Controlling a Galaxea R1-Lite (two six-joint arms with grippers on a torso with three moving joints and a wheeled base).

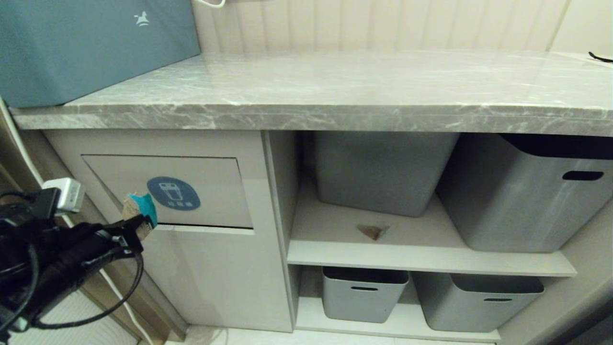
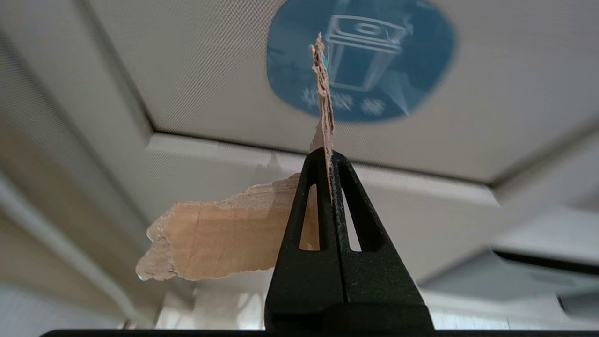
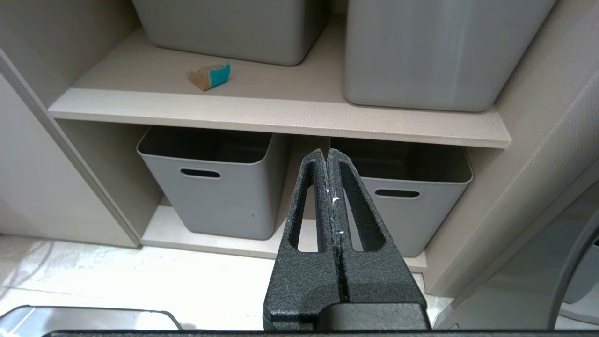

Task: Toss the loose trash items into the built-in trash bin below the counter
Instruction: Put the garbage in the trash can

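Note:
My left gripper (image 1: 143, 223) is shut on a torn cardboard scrap (image 1: 140, 207) with a turquoise face, held just in front of the trash bin's swing flap (image 1: 210, 191), left of its round blue sticker (image 1: 173, 193). In the left wrist view the scrap (image 2: 210, 241) stands edge-on between the black fingers (image 2: 306, 210), with the sticker (image 2: 388, 56) close behind. Another scrap (image 1: 372, 231) lies on the middle shelf; the right wrist view shows it (image 3: 210, 76) too. My right gripper (image 3: 327, 157) hangs shut and empty, low before the lower shelf. The grey marble counter (image 1: 335, 103) runs above.
A teal box with a white horse logo (image 1: 91, 43) sits on the counter's left end. Grey storage bins (image 1: 383, 167) (image 1: 527, 191) stand on the middle shelf, two more (image 1: 364, 292) (image 1: 474, 299) below. A cabinet divider (image 1: 278, 215) separates the flap from the shelves.

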